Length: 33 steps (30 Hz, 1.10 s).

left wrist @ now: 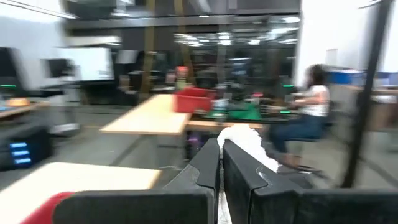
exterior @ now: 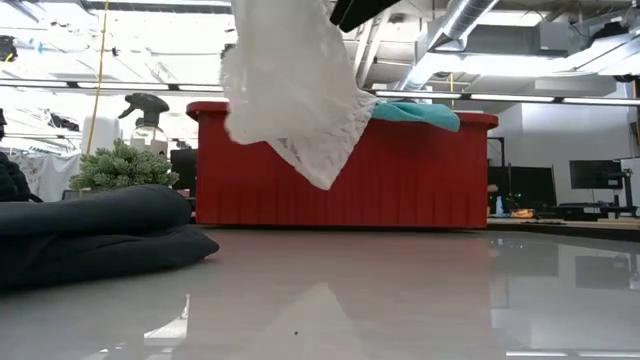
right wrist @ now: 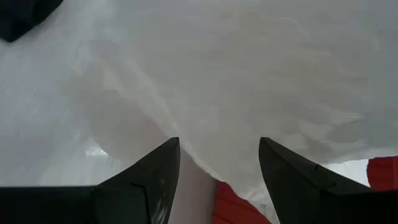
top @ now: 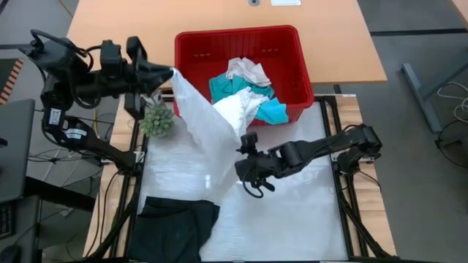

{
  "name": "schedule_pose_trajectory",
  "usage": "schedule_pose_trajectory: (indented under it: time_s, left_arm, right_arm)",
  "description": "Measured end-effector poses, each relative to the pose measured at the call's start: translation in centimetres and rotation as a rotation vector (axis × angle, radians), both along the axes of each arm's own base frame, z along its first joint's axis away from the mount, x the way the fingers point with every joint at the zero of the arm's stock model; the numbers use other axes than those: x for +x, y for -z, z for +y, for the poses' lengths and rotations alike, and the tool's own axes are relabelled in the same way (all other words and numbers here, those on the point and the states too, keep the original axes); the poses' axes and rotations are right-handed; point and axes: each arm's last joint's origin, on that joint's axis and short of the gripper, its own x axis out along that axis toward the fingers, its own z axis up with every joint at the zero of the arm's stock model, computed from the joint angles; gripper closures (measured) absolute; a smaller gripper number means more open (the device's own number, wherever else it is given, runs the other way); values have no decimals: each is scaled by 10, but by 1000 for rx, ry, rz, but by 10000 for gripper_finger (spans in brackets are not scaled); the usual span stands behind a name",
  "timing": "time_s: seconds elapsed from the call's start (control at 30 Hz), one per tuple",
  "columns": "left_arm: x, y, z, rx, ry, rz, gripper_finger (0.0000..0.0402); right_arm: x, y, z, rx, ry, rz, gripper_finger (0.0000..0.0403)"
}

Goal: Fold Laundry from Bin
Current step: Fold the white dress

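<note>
At the near left corner of the table (top: 314,226) lies a black garment (top: 175,223). It looks already folded into a thick flat bundle, so I judge this one piece as finished.

In the middle of the table the right gripper (top: 250,179) hangs above the surface with its fingers spread wide and holds nothing. It is just beside the lower edge of a white lacy cloth (top: 201,128), near enough to take it, but I cannot tell if it touches it.

This white cloth is stretched in the air, from near the right gripper up to the far left. There the left gripper (top: 167,75) has its fingers pressed together, pinching a corner of the cloth, close to a small green plant (top: 157,119). The cloth is lifted out but not yet spread on the table or folded.

At the far side stands the red bin (top: 196,44). Inside it remain a teal garment (top: 272,109) and more white laundry (top: 247,71), not taken out. So, in my judgement, most of the task is left.
</note>
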Motion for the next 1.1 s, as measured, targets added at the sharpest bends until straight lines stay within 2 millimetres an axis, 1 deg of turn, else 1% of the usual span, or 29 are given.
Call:
schedule_pose_trajectory:
  time_s: [0.07, 0.17, 0.27, 0.5, 0.6, 0.67, 0.8, 0.87, 1.1]
  left_arm:
    - [-3, -1, 1, -5, -43, -5, 401]
    - [-7, -2, 1, -22, -45, -19, 401]
    - [-8, -2, 1, -2, -49, -15, 401]
    - [-8, -5, 1, 9, -53, -47, 401]
    - [-8, -5, 1, 6, -53, -46, 401]
    - [-8, -5, 1, 2, -51, -44, 401]
    - [-8, -4, 1, -22, -43, -45, 401]
    - [-8, -4, 1, -35, -40, -40, 401]
    - [-7, -3, 0, -55, -6, -38, 401]
  right_arm:
    - [0, 0, 5, -12, -15, -7, 159]
    - [5, -6, 11, -11, -54, -81, 158]
    - [19, -5, 12, -7, -88, -144, 158]
    - [55, 37, 14, -117, -163, -71, 158]
    - [68, 53, 17, -157, -195, -55, 158]
    - [75, 62, 17, -175, -184, -61, 158]
    - [83, 74, 12, -237, -114, -58, 158]
    - [84, 75, 9, -258, -96, -48, 158]
    - [84, 75, 6, -246, -92, -49, 158]
